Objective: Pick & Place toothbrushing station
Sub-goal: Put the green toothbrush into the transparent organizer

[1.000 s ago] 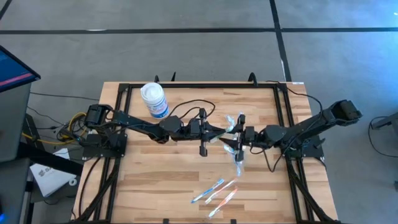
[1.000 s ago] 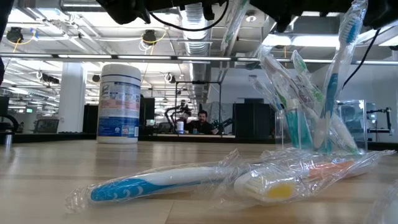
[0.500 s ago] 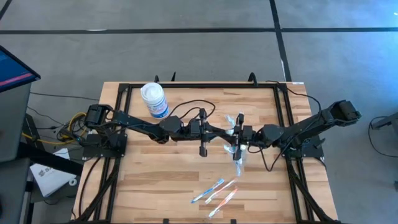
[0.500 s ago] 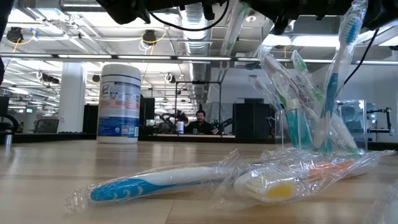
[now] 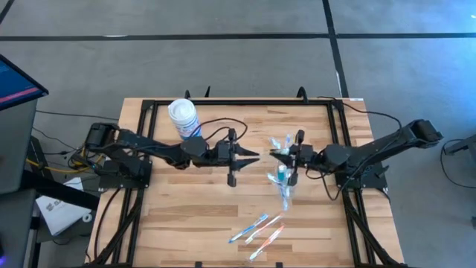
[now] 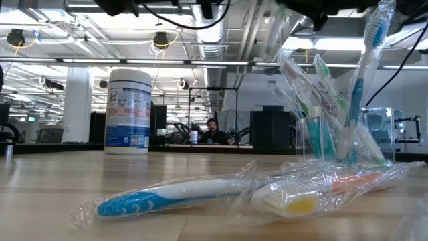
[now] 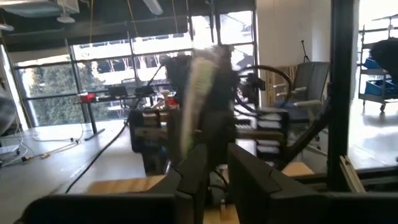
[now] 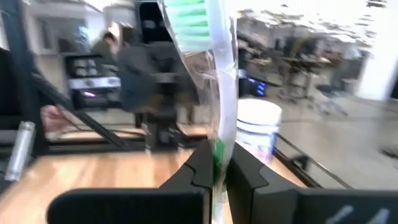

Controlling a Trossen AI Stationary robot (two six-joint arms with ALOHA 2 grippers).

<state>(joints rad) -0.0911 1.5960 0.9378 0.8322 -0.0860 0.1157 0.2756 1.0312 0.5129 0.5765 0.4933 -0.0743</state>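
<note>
Clear plastic cup (image 5: pixel 281 176) near the middle of the wooden table (image 5: pixel 193 216), upright, packed with wrapped toothbrushes (image 6: pixel 364 87) and a teal tube (image 6: pixel 311 137), bristle ends fanning out above the rim.

Right gripper (image 5: pixel 285 155) just beside the cup, a little toward the table's far edge. Fingers (image 8: pixel 242 168) pressed tight on a green toothbrush (image 8: pixel 202 37) in clear wrap, its bristled head standing up past the fingertips.

Left gripper (image 5: pixel 251 156) well apart from the cup, on the side of the white canister (image 5: pixel 184 119), tips aimed at the cup. Fingers (image 7: pixel 249 177) parted only a little, a narrow gap between them; nothing seen gripped. Something pale and blurred out beyond those tips, too smeared to tell what.

Three more wrapped toothbrushes (image 5: pixel 258 227) flat on the table, nearer the front edge than the cup: blue-handled, and pink-orange (image 6: pixel 358 177). From table height, a blue one (image 6: pixel 160 195) lying nearest, another with a yellow patch (image 6: pixel 294 201) just beside it.

White canister with a blue label, upright, far from the cup toward the back left corner. Person (image 6: pixel 212 132) seated in the room behind the table.
</note>
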